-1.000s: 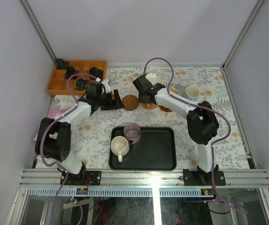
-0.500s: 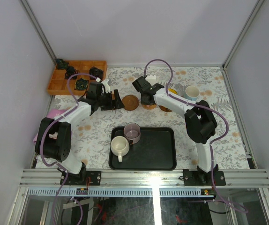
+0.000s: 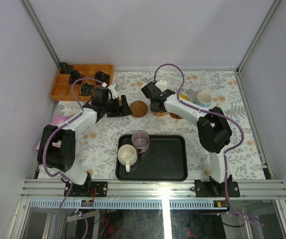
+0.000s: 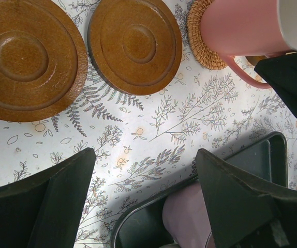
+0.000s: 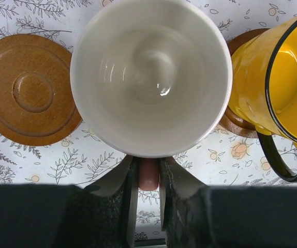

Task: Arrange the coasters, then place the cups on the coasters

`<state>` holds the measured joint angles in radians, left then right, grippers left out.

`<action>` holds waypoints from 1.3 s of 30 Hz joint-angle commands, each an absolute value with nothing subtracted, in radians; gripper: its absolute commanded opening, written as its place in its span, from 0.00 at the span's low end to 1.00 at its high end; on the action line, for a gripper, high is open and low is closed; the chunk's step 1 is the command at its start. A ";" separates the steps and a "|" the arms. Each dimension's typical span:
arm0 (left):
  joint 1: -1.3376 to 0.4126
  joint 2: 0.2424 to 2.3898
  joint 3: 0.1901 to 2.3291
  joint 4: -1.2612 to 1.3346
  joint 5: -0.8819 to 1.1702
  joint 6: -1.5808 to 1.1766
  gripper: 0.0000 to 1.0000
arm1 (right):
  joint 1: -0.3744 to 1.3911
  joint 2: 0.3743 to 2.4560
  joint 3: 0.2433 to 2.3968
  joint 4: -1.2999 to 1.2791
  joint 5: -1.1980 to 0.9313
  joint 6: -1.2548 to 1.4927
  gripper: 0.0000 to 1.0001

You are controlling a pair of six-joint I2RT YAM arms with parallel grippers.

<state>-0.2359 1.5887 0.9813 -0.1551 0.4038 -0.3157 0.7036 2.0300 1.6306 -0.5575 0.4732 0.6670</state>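
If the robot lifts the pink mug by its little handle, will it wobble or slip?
Probably a bit wobbly: the right gripper pinches only the thin handle, so the pink mug may swing down. Its glossy surface looks slippery and hard, likely breakable if dropped. It looks empty, so probably light.

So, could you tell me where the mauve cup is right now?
In the top view, the mauve cup stands at the far-left corner of the black tray, just beyond the cream cup.

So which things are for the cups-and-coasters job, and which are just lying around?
For the job: coasters, pink cup, yellow cup, blue cup, cream cup, purple cup.
Just lying about: black tray, orange box.
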 commanded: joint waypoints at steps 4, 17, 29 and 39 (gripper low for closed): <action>-0.243 1.603 1.002 -0.131 0.425 -0.314 0.79 | 0.695 1.972 1.616 -0.588 0.515 0.680 0.00; -0.242 1.608 1.003 -0.131 0.422 -0.315 0.80 | 0.695 1.956 1.596 -0.592 0.492 0.683 0.00; -0.242 1.610 1.005 -0.133 0.420 -0.314 0.81 | 0.695 1.948 1.579 -0.590 0.480 0.684 0.00; -0.242 1.615 1.005 -0.135 0.419 -0.313 0.82 | 0.695 1.958 1.583 -0.588 0.459 0.671 0.00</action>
